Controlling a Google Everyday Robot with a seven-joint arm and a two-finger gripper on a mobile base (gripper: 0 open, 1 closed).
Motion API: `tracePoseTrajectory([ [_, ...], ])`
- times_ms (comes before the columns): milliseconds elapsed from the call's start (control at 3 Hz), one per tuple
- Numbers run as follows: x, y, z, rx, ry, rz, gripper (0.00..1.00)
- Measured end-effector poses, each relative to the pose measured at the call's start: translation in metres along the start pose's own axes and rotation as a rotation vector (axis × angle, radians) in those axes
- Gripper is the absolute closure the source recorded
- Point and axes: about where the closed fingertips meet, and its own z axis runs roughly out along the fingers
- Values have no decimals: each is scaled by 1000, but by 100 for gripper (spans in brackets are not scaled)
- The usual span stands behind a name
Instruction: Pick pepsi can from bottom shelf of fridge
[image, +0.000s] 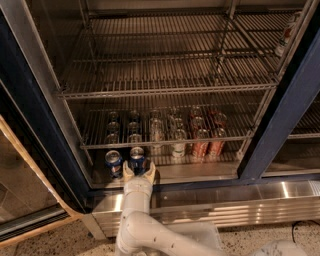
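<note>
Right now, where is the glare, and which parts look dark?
Camera view: glare is strongest on the kick plate, with a softer shine on the bottom shelf; the upper racks are dim and brownish; the end effector, at the pepsi can, is well lit.

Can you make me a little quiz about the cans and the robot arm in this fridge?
1. True or false: the tool is reaching up high.
2. How many blue cans stand on the bottom shelf? A) one B) two C) five
3. Fill in: the cans at the picture's right end of the lower wire rack are coloured ____.

Key:
1. False. It is down low at the bottom shelf, right by the pepsi can.
2. B. There is the pepsi can and another blue can beside it.
3. Red. Those are the red cans.
</note>
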Motion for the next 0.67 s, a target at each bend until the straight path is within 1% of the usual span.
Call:
tracePoseTrajectory([
  [667,-1,2,7,-23,-12,41,37],
])
